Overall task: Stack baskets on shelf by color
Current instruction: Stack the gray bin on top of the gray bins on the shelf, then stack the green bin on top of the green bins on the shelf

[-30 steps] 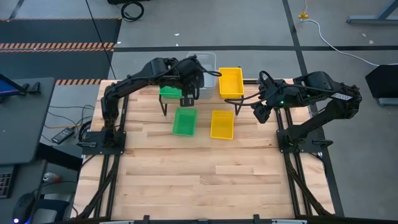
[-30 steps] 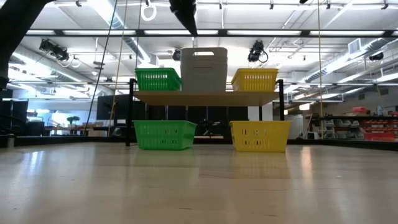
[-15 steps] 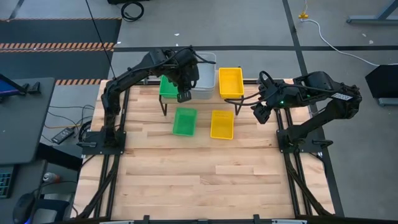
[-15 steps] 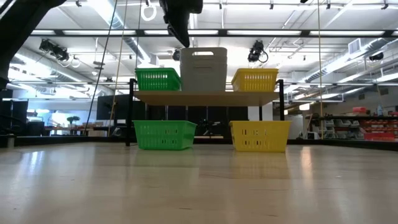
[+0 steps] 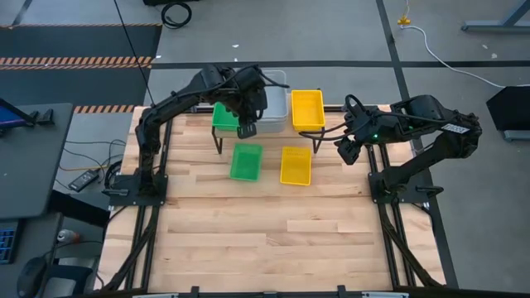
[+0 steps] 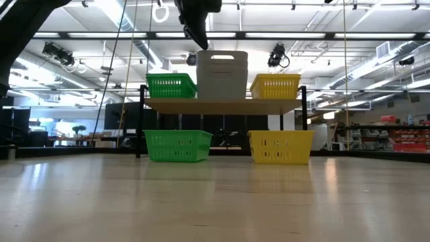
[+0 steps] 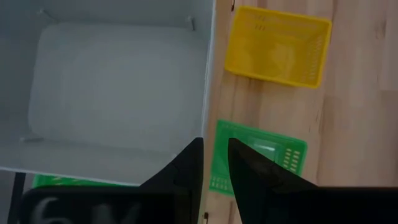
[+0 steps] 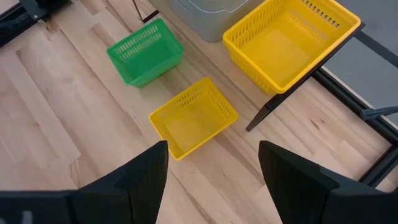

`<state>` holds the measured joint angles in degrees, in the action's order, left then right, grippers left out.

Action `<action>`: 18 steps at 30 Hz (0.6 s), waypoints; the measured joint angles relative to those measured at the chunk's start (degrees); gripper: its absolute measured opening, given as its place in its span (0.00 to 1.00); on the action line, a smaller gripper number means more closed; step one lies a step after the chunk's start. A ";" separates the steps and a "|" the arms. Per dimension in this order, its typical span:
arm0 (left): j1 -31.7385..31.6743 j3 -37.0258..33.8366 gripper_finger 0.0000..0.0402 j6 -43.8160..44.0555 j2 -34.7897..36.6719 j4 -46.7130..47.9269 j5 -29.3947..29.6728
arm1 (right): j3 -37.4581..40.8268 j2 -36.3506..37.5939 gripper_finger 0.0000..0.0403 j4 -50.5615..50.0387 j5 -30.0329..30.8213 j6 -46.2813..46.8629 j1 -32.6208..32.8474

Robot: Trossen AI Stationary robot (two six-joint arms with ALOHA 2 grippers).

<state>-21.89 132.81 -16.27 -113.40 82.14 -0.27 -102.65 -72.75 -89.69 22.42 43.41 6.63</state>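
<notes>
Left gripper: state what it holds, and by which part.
The left gripper holds nothing yet; its part-open fingers are just above the top grey basket, at the rim of one side wall, above the shelf.

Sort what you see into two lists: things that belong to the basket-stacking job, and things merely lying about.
Job: green baskets; yellow baskets; grey baskets; shelf; left gripper over them; right gripper waiting, open.

Lying about: floor cables; remote beside the table.

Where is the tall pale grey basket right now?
The grey basket stands in the middle of the shelf, between a green basket and a yellow basket, with the left tool just above its edge.
</notes>
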 joint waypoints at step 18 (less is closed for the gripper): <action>1.62 1.58 0.20 -0.51 3.51 -0.83 1.75 | 0.00 0.00 0.64 0.31 0.70 -0.10 0.00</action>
<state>-20.27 134.39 -16.78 -109.90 81.31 1.48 -102.65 -72.75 -89.38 23.12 43.31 6.63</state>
